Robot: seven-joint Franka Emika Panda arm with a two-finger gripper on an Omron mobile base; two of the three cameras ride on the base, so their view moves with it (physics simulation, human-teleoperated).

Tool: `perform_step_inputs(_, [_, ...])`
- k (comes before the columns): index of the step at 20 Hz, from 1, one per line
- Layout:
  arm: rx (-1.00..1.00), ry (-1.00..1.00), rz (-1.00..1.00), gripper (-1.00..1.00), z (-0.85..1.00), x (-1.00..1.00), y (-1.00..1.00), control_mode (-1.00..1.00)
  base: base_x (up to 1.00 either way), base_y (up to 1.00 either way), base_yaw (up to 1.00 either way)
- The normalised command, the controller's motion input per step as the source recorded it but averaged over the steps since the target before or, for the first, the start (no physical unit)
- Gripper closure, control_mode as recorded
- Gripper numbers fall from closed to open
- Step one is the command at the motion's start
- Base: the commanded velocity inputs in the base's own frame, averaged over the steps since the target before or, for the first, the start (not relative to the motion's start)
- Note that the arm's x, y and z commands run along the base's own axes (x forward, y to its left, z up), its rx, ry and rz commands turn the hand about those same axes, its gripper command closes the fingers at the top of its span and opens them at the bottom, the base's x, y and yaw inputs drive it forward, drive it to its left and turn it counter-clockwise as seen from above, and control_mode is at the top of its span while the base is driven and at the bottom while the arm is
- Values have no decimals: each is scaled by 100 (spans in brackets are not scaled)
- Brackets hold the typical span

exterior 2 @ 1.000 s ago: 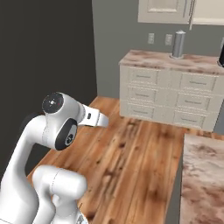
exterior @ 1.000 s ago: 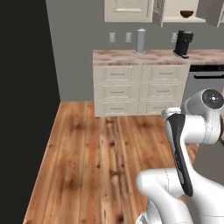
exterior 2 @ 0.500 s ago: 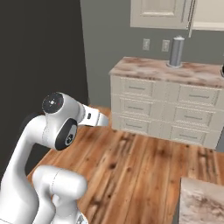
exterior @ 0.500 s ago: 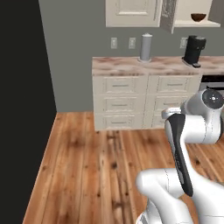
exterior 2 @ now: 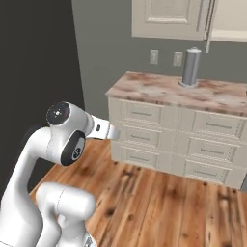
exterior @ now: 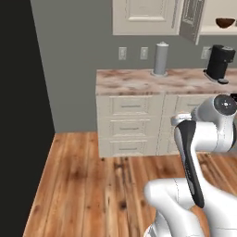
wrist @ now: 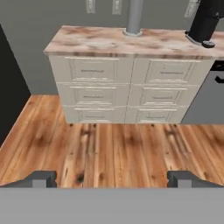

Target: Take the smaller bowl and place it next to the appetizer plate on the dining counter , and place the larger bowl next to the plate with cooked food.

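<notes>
Dark reddish-brown wooden bowl (exterior: 225, 22) sits on an open upper shelf, above the black coffee machine (exterior: 219, 63) on the marbled wall counter (exterior: 139, 79) with cream drawers; a grey cylinder (exterior: 161, 58) stands further left. End effector (wrist: 113, 178) spread wide, empty, over plank floor (wrist: 109, 148)

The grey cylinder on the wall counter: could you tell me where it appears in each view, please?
Left base view: grey cylinder upper middle, on the counter, left of the coffee machine.
Right base view: upper right, at the counter's back.
Hand view: top centre, cut by the edge.
Shared landmark: the wall outlets left of it.
</notes>
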Motion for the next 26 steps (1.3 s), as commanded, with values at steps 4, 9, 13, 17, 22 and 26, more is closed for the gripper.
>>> perform_step_inputs(4, [0,0,0,-100,0,0,0,100,99,-48,0])
perform_step_inputs(9, [0,0,0,-100,0,0,0,100,67,-68,0])
perform_step_inputs(13, [0,0,0,-100,0,0,0,100,24,-88,0])
perform_step_inputs(17, [0,0,0,-100,0,0,0,100,12,-94,0])
perform_step_inputs(22, [0,0,0,-100,0,0,0,100,12,-84,0])
perform_step_inputs(26, [0,0,0,-100,0,0,0,100,29,-77,-1])
